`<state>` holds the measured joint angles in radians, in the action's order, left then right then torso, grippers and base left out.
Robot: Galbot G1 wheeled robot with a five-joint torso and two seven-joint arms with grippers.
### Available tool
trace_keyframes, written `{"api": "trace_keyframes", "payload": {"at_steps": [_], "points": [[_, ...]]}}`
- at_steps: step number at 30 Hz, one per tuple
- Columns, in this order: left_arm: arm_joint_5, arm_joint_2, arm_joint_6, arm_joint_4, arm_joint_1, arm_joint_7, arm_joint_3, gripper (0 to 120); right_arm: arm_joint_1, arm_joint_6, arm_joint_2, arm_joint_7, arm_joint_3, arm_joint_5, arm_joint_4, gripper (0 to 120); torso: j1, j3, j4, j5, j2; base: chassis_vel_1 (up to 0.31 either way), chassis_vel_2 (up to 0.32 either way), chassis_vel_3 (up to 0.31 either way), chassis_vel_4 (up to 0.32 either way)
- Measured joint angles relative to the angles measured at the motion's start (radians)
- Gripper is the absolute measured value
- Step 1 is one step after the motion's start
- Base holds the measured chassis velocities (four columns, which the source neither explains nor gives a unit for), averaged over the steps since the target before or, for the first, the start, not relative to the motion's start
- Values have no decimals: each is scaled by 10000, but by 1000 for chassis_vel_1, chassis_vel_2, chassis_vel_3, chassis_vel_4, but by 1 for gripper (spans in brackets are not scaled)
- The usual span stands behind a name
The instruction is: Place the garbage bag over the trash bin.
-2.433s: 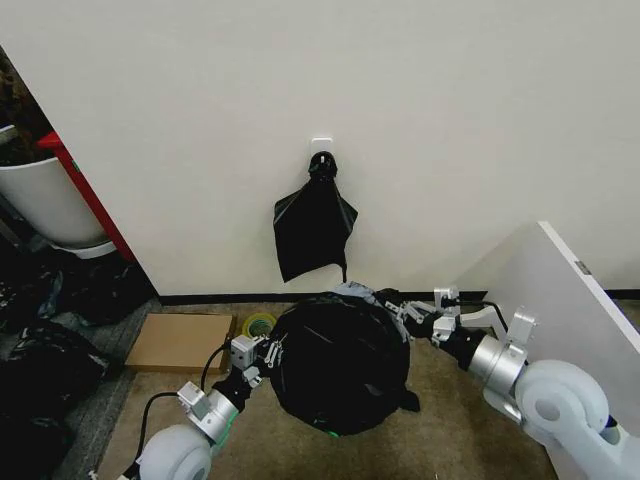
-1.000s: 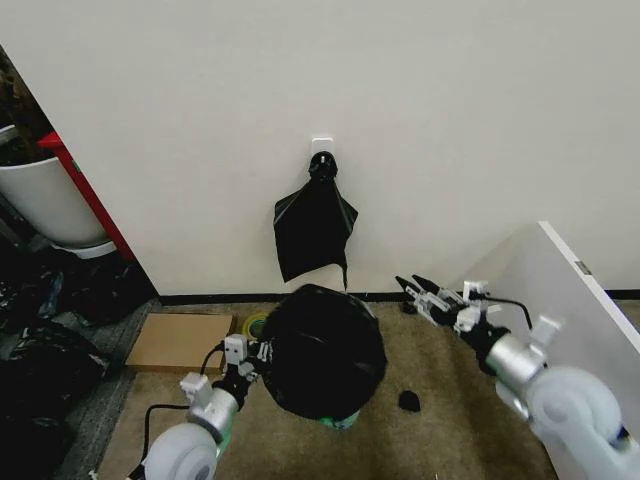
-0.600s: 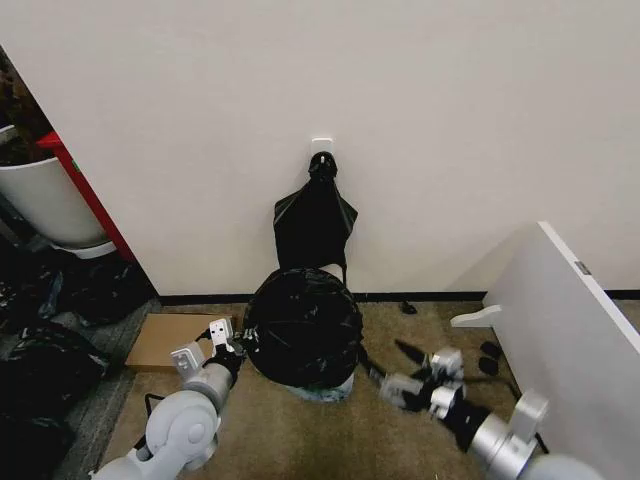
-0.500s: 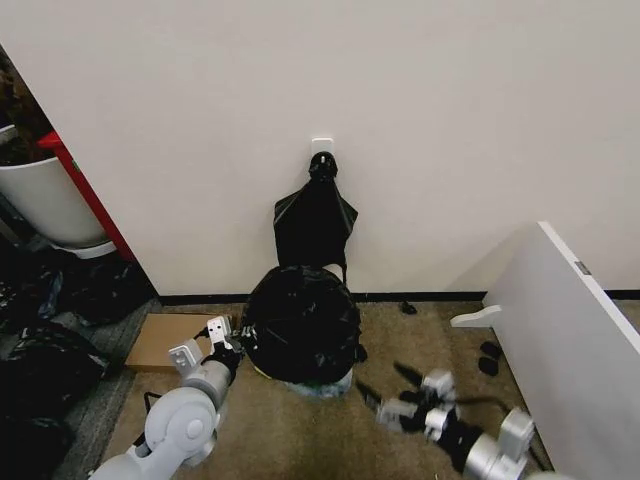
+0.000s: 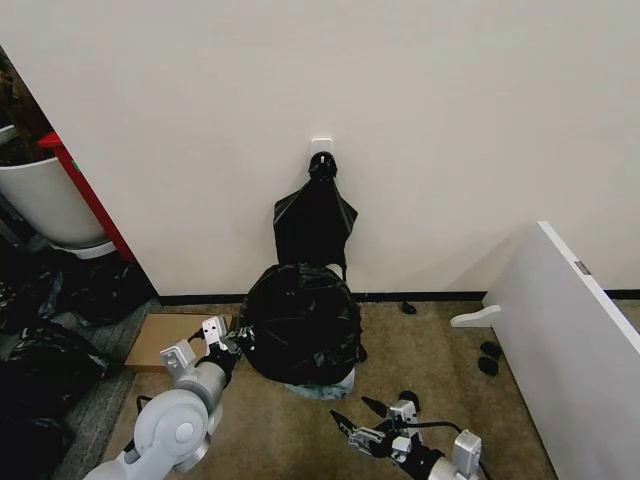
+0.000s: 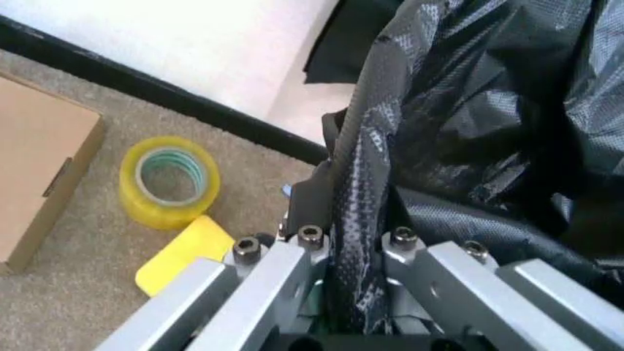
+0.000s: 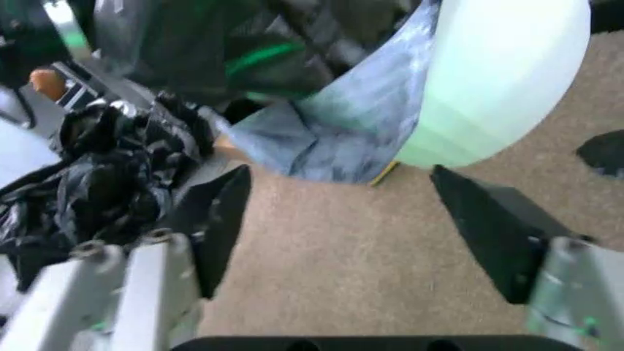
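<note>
Bagged trash bin [image 5: 322, 381] tilted wallward

A plain off-white wall [image 5: 420, 120] fills the upper half of the head view, evenly lit. A black baseboard [image 5: 440, 296] runs along its foot where it meets tan carpet [image 5: 440, 350]. High on the wall a small white hook [image 5: 321, 146] holds black bags [image 5: 314, 228] bunched to a point. At the far left stands a large white tub [image 5: 45, 205] beside a red bar [image 5: 85, 190], with a dark lumpy heap of bags [image 5: 45, 330] on the floor below. A flat cardboard box [image 5: 170, 338] lies on the carpet near the baseboard, and in the left wrist view a roll of yellow tape [image 6: 168, 181] sits just beside it. A white panel [image 5: 570, 350] slants up at the right.
</note>
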<state>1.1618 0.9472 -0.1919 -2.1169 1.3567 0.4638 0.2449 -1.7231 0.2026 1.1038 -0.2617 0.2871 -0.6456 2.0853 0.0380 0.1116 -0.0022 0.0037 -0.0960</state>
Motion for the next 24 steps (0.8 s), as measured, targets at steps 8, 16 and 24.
{"api": "trace_keyframes", "payload": {"at_steps": [8,16,24], "points": [[-110,25,75,-81,35,-84,-76,1,12,5,1,12,17,-151,-31,41,0,0,-1,-1,0,0,0,0,0],[-289,65,105,-103,146,-232,-91,1,50,-93,49,-9,-51,-152,-96,10,0,0,-1,0,0,0,0,0,0],[-296,47,92,-128,227,-243,-100,1,77,-206,90,17,-81,-106,-186,0,0,0,-1,0,0,0,0,0,0]]}}
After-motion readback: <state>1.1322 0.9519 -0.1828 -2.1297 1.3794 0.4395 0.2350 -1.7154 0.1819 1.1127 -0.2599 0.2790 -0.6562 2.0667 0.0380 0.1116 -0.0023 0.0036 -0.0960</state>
